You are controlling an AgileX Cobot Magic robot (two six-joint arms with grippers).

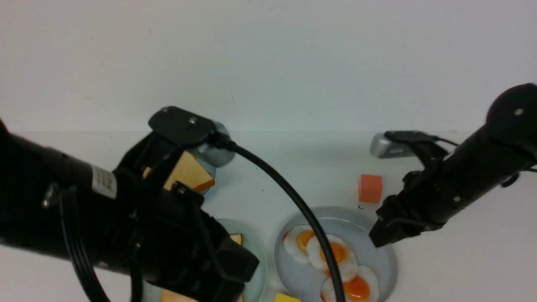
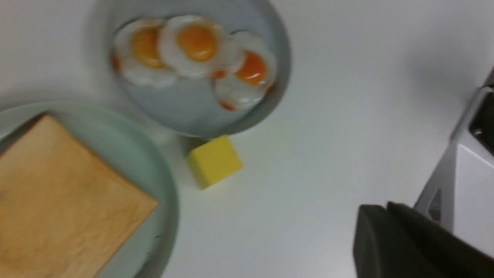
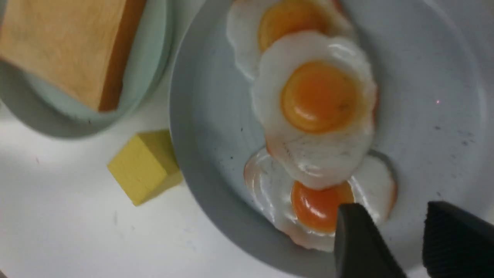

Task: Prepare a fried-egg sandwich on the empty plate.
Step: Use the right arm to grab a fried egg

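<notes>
Egg (image 3: 312,204) under right tool (image 3: 389,216): judged thin, light, slippery.
Tool set apart, nothing held; the white rim nearest it is best pinched.

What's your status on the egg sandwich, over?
Left gripper shut, empty. Right gripper open, above fried eggs on grey-blue plate. Mint-green plate holds one toast slice, no egg yet. Yellow block beside both plates, not blocking.

Mint-green plate (image 2: 156,172): round, smooth, flat on the table (image 1: 461,260), toward near edge, left of centre. 1 square golden-brown toast slice (image 2: 65,197) lies flat on it, top face uncovered.
</notes>
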